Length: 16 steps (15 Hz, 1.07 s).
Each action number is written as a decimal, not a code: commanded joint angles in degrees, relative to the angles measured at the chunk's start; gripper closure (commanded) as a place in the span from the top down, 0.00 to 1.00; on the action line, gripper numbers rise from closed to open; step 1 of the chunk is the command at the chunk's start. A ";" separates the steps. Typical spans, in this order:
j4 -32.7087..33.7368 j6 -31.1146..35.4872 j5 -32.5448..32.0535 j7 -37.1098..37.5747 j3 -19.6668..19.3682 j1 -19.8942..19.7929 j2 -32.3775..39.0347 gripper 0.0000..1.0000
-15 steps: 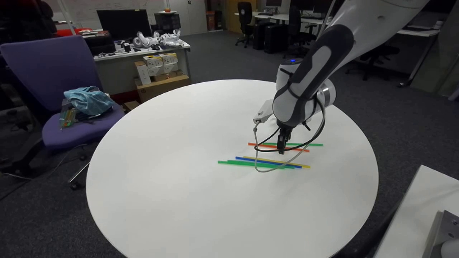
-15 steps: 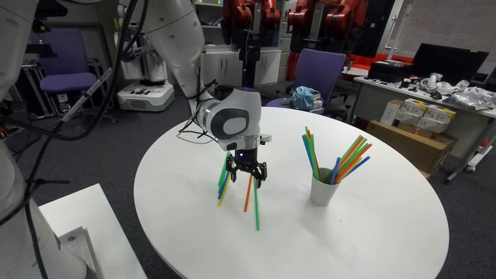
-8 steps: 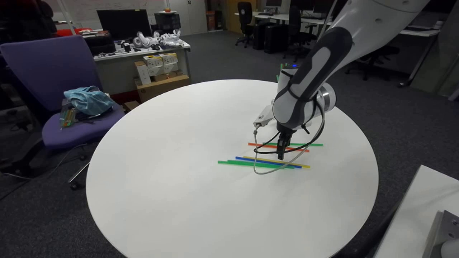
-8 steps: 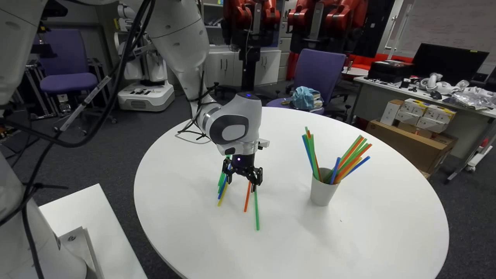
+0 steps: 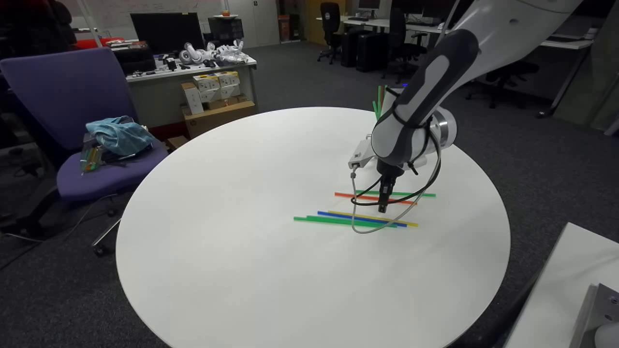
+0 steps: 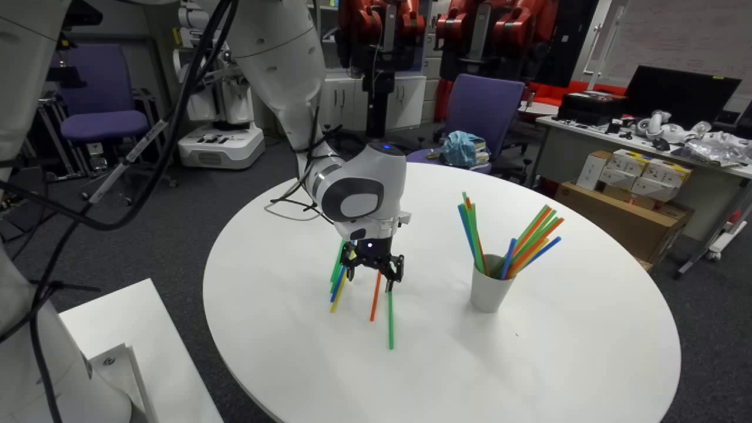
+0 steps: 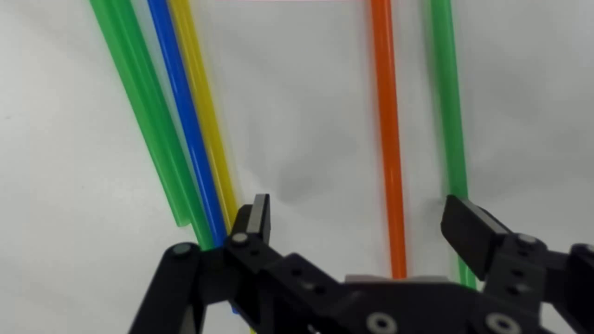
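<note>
My gripper (image 7: 356,199) is open, fingers pointing down over the white table, with nothing held. In the wrist view an orange straw (image 7: 390,148) runs between its fingers, nearer the right one. The right finger covers part of a lone green straw (image 7: 449,102). Just beyond the left finger lie a yellow straw (image 7: 206,106), a blue straw (image 7: 185,111) and two green straws (image 7: 144,102) side by side; the finger hides part of the yellow and blue ones. In an exterior view the gripper (image 6: 370,283) hangs a little above the straws; its exact height is unclear.
A pale cup (image 6: 489,295) holding several coloured straws stands on the round table (image 6: 529,364), to the right of the arm in that exterior view. A grey cable (image 5: 355,212) loops down from the wrist near the straws. A purple chair (image 5: 111,176) stands beyond the table edge.
The gripper has come down a little toward the table, then shifted slightly sideways toward the lone green straw. Its fingers stay open, and the straws lie as before.
</note>
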 commanded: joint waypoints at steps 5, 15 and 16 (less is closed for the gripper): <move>-0.38 0.54 1.56 -6.42 0.50 -1.15 -3.68 1.00; 0.77 1.15 1.12 -7.01 -0.39 -1.06 0.92 1.00; 0.67 0.90 1.24 -7.43 -0.24 -1.16 0.87 1.00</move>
